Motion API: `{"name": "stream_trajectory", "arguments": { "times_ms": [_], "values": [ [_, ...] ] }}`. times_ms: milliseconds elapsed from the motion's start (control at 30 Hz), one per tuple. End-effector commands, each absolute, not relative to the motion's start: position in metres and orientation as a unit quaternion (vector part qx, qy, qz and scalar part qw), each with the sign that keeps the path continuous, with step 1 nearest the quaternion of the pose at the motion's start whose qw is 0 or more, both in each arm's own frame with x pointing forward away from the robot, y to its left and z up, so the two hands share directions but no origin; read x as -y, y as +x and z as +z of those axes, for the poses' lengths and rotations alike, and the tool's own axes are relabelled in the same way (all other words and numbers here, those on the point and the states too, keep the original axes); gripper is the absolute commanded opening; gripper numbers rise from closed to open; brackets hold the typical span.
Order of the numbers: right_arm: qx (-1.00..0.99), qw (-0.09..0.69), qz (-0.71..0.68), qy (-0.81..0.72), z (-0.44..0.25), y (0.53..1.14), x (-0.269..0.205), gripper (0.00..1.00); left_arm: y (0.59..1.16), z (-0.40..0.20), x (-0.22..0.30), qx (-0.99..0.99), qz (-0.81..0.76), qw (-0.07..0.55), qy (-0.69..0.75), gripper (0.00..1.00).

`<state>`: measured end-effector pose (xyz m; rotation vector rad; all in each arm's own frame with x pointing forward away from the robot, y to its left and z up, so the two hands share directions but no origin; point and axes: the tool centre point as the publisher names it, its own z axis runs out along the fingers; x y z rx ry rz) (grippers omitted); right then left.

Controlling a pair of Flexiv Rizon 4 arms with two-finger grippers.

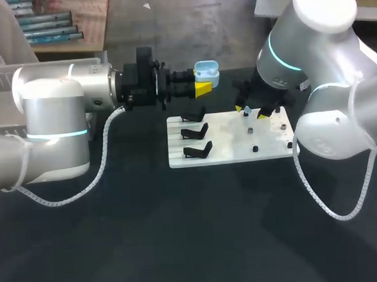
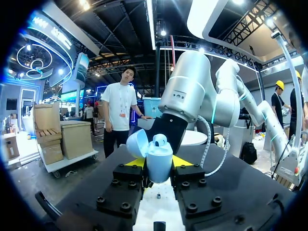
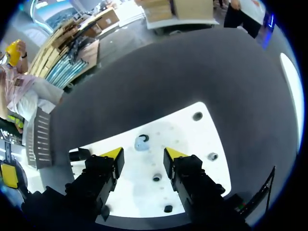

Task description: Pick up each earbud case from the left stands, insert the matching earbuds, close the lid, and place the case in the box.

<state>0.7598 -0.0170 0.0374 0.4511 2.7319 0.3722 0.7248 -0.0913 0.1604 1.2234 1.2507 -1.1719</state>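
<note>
Left pincer [image 1: 202, 83] clamped on a pale blue case [image 1: 209, 75], lid open, held in the air just behind the white board [image 1: 226, 129]. Case upright between the yellow tips in the left wrist view, seated earbud [image 2: 160, 140] showing at its top. Right pincer [image 3: 143, 156] spread wide and empty, low over the board's right part, loose earbud [image 3: 141, 142] on the board just ahead of the gap. Three black stands [image 1: 196, 132] in a row on the board's left part, on the dark table [image 1: 181, 242].
</note>
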Motion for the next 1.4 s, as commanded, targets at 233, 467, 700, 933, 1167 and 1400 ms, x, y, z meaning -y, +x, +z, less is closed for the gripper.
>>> {"name": "stream_trajectory", "arguments": {
  "times_ms": [233,467,700,933,1167,1400],
  "values": [
    [-0.964,0.166,0.133,0.157,0.034,0.765,0.013,0.48,0.725,0.16,0.092,-0.515,-0.484,0.496,0.504,0.0],
    [-0.964,0.16,0.136,0.163,0.033,0.766,0.014,0.46,0.725,0.16,0.092,-0.515,-0.484,0.496,0.504,0.0],
    [-0.963,0.158,0.137,0.167,0.031,0.766,0.015,0.43,0.725,0.16,0.092,-0.515,-0.484,0.496,0.504,0.0],
    [-0.963,0.158,0.137,0.168,0.03,0.77,0.015,0.4,0.725,0.16,0.092,-0.515,-0.484,0.496,0.504,0.0],
    [-0.963,0.159,0.138,0.169,0.028,0.774,0.015,0.39,0.725,0.16,0.092,-0.515,-0.484,0.496,0.504,0.0],
    [-0.963,0.158,0.138,0.169,0.03,0.772,0.013,0.32,0.725,0.16,0.092,-0.515,-0.484,0.496,0.504,0.0]
  ]
}}
